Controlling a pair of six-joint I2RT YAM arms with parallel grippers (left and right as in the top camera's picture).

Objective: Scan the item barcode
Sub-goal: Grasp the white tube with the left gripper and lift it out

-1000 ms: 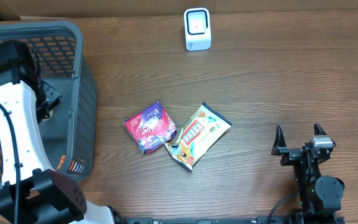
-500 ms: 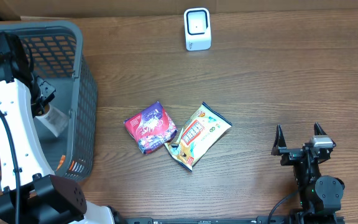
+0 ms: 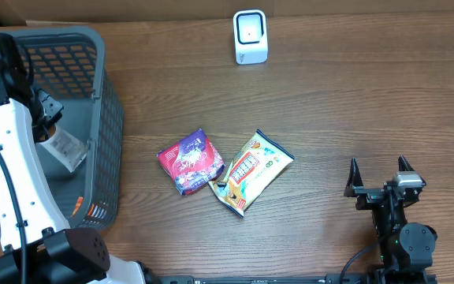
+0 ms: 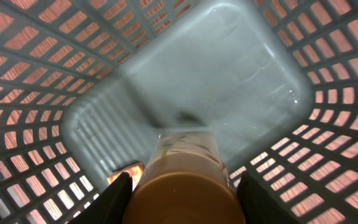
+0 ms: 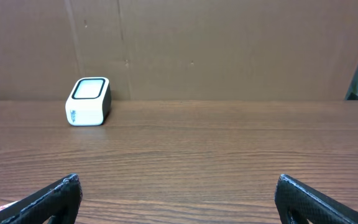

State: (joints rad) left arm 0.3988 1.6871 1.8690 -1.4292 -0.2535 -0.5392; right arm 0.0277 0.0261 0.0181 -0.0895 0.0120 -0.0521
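Over the grey basket (image 3: pixel 105 118), from above, we see the left gripper (image 3: pixel 48 128) pinching a bottle (image 3: pixel 64 147). The right gripper (image 3: pixel 380 175) sits spread at the counter's (image 3: pixel 353 95) near edge, well apart from the scanner (image 3: pixel 251 36). At the left wrist, fingers (image 4: pixel 118 198) press either side of the bottle. At the right wrist, the scanner stands ahead, left.
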